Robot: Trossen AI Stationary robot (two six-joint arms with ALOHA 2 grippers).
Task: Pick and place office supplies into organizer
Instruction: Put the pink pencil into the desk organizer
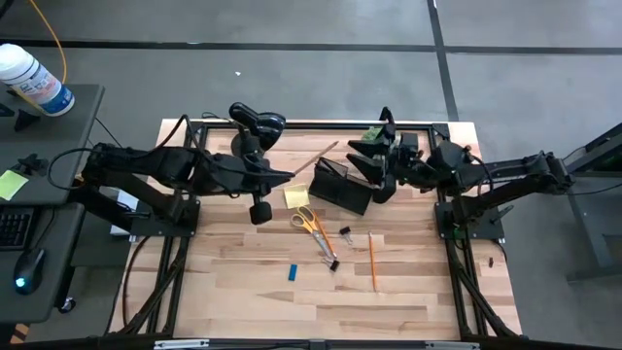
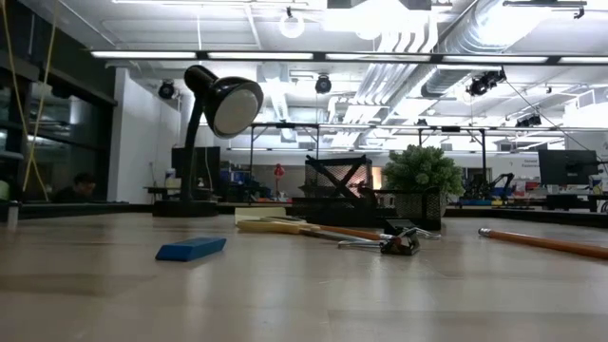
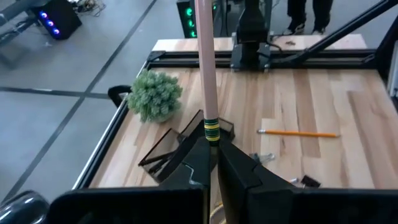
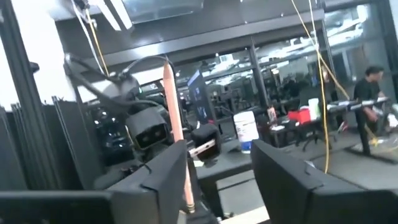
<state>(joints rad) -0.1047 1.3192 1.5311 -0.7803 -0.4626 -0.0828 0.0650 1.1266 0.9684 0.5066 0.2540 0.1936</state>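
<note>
Left pincer [image 1: 289, 176] clamped shut, right pincer [image 1: 362, 165] agape, both mid-table.

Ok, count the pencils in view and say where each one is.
2. A wooden pencil is held in the left gripper, pointing toward the organizer. An orange pencil lies on the table, right of the scissors. More could be hidden inside the organizer.

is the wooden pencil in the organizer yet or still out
Out. The left gripper grips the wooden pencil left of the organizer.
</note>
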